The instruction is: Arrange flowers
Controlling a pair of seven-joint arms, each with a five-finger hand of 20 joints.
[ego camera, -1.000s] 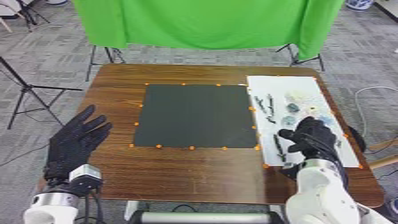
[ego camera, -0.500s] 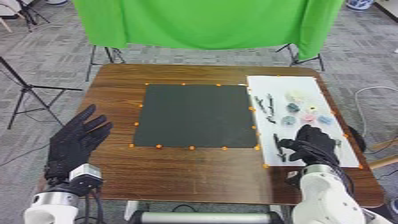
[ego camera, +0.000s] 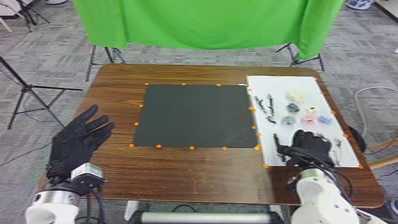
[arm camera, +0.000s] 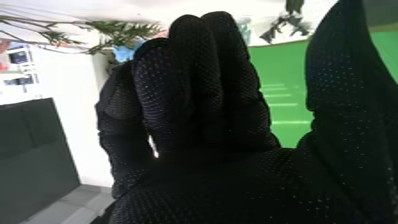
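White sheet point(ego camera: 282, 84) under your right hand point(ego camera: 311, 148), fingers loosely curled and together, thumb apart; pink flower point(ego camera: 308, 118) just beyond it! You're likely picking a piece: next, pinch one and carry it left of the hand, to the dark mat point(ego camera: 195, 115).

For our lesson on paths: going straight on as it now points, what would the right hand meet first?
The right hand would probably meet the pink flower first, though its height is unclear.
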